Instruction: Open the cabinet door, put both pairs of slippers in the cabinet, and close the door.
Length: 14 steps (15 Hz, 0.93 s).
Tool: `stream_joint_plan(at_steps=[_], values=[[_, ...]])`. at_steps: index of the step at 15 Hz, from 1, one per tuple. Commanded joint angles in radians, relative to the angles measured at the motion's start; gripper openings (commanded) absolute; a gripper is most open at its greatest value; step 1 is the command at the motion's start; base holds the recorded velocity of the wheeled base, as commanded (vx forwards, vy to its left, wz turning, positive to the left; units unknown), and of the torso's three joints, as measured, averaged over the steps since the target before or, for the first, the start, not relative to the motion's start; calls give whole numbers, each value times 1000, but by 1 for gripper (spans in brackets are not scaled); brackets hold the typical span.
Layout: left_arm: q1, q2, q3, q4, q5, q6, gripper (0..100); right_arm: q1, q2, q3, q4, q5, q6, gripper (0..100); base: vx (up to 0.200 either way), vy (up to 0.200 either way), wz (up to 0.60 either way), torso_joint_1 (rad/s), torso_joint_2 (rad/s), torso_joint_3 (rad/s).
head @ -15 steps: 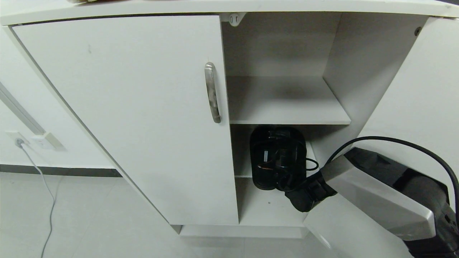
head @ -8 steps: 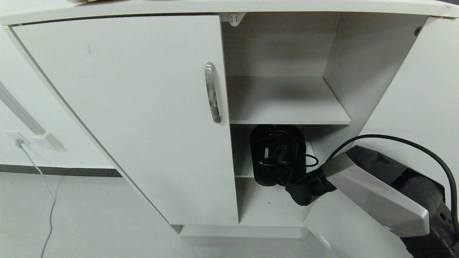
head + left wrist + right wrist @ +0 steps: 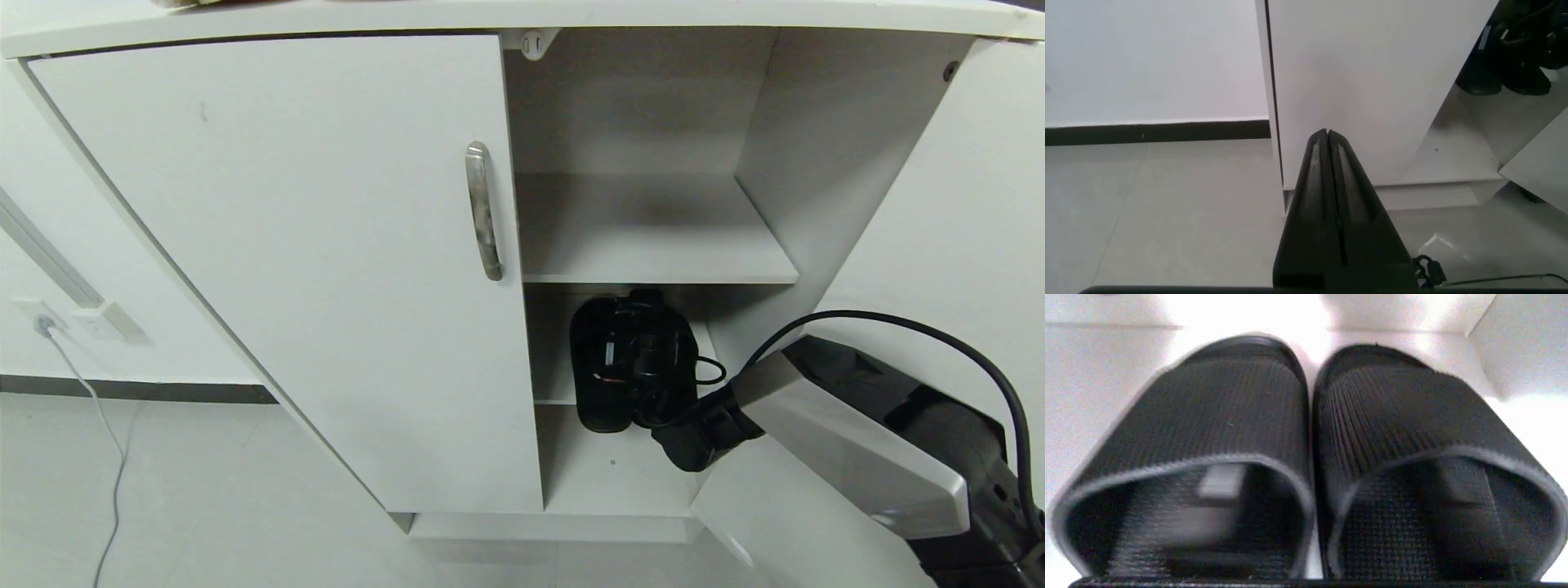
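Left gripper (image 3: 1327, 143): nearest of all; its two fingers are pressed flat together with nothing between them; it hangs above the floor (image 3: 1159, 212), aimed at the foot of the cabinet and well apart from it.
Right arm (image 3: 841, 441): comes in from the near right, past the lower edge of the open door, and goes into the lower right part of the cabinet.
Right gripper (image 3: 649, 392): inside the cabinet opening, right against the slippers; dark against dark, but it is wide; I cannot tell whether it is gripping them.
Slippers (image 3: 600, 367): one black pair, side by side and touching along their inner edges (image 3: 1310, 457); they are in the lower part of the cabinet, under the shelf, left of the arm; whether they rest on the white board or are carried cannot be told.
Right door (image 3: 963, 245): swung open towards the near right.
Left door (image 3: 286, 245): shut; its metal handle (image 3: 483, 211) stands upright by the inner edge.
Shelf (image 3: 653, 237): white board across the open half, above the slippers.
Wall socket (image 3: 37, 325): far left on the wall, beside the cabinet; a grey cable (image 3: 110, 457) drops from it to the floor.
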Motion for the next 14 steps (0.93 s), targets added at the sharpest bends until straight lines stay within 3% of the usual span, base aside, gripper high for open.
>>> stream_joint_plan(at_steps=[1,10,14], values=[[0,1,0,0,-1,0,0,5,-22,41,-7,0,0,100,0,0,0,0,0,0],[0,1,0,0,-1,2,0,103,-232,383,-128,0,0,100,0,0,0,0,0,0],[0,1,0,0,-1,3,0,175,-322,670,-295,0,0,100,0,0,0,0,0,0]])
